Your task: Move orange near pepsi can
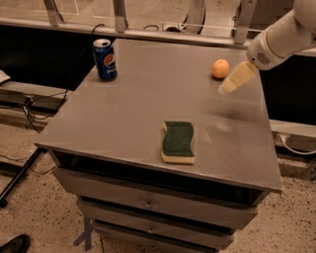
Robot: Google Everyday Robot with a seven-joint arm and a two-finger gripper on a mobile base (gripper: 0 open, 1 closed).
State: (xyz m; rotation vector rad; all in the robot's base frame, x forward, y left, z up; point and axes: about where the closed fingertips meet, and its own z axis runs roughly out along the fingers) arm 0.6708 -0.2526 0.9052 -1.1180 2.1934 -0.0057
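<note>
The small round orange fruit point(220, 68), smooth and matte-skinned with a faint dimple at its top, sat on the tabletop close to the far right corner. It stood alone, lit evenly, with a soft shadow under it.

Just to its right, and a little toward the front edge, was the cream-coloured, tapered gripper point(226, 89). It slanted down and to the left with its narrow tip pointing at the tabletop. A thin gap showed between the gripper and the orange, and it held nothing. Whether it was open or closed could not be told. It hung from a smooth white rounded arm point(281, 39) that came in over the right edge.

The flat grey matte tabletop point(148, 94) had a dull, slightly streaked surface and squared edges.

Well apart from the orange, near the far left corner, the blue aluminium pepsi can point(105, 60) stood upright. Its silver top was visible and its round red, white and blue logo faced forward.

Close to the front edge, a little right of the middle, lay a wavy-sided sponge point(178, 142) with a rough dark green scouring face on top and a pale yellow foam layer beneath.

Below the tabletop ran grey drawer fronts point(148, 202) with small knobs, standing on a speckled floor point(39, 207). Metal posts and a rail point(118, 15) rose behind the far edge.
</note>
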